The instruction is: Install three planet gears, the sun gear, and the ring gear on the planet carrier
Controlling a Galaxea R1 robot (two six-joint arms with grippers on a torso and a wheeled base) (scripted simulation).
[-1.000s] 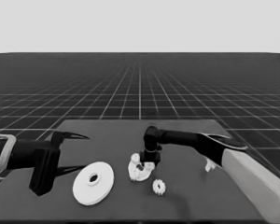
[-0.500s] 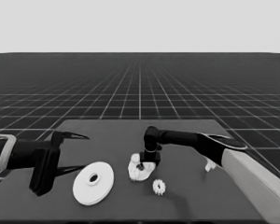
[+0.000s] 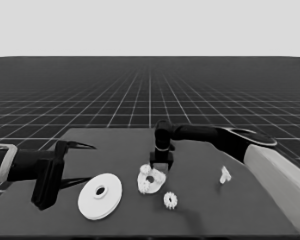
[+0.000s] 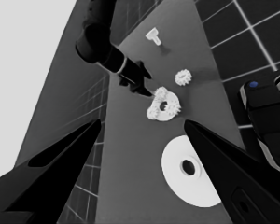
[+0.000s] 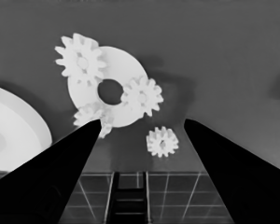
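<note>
While 3 gears [image 5: 142, 96] sit on the smaller round part [image 5: 123, 70], right gripper [image 3: 160, 159] hovers open.

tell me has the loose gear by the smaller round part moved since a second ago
No. The loose gear lies at the same spot on the table, just in front of the smaller round part, as in both earlier head views.

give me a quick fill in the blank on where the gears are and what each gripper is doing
1. The smaller round part carries ___ gears.
2. One loose gear lies on the ___.
3. The right gripper hangs over the ___ round part, fingers open.
4. The left gripper, parked at the table's left end, is ___.

Missing: three; table; smaller; open
</note>
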